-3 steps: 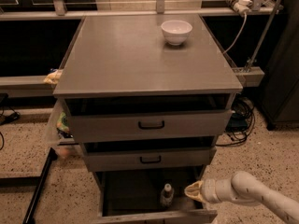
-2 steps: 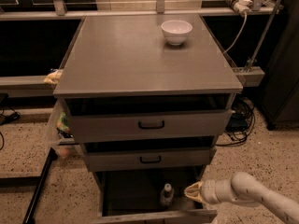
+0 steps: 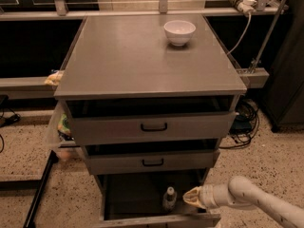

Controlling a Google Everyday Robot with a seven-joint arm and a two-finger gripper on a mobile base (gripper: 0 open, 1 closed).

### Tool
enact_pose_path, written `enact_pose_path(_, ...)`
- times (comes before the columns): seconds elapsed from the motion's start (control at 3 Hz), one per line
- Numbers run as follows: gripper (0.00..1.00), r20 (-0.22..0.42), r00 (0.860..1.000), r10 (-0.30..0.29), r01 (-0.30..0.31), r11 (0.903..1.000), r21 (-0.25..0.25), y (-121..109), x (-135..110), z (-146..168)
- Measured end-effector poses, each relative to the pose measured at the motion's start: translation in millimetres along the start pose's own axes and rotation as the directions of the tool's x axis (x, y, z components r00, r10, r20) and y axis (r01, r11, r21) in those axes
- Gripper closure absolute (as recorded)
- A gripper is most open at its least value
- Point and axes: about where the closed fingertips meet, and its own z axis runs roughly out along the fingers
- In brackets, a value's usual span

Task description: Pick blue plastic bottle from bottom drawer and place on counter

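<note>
The blue plastic bottle (image 3: 169,198) stands upright in the open bottom drawer (image 3: 156,219), near the right of its dark tray. It is small and clear with a pale cap. My gripper (image 3: 188,197) comes in from the lower right on a white arm. Its pale tip sits just right of the bottle, at about the bottle's height, over the drawer's right side. The counter (image 3: 137,56) is the wide grey slab on top of the cabinet.
A white round bowl (image 3: 179,32) sits at the counter's back right. Two shallower drawers with black handles (image 3: 154,127) stand partly open above the bottom drawer. Cables (image 3: 244,120) lie on the floor at right. A bag hangs at the cabinet's left side (image 3: 59,127).
</note>
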Motion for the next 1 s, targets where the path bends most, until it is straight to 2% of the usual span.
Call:
enact_pose_path(0.67, 0.12, 0.022, 0.999, -0.041, 0.042, 0.9989, -0.024, -2.9, -0.3, 22.3)
enact_pose_path(1.0, 0.06, 0.035, 0.998, -0.06, 0.061, 0.9977, -0.03, -7.3, 0.5, 33.6)
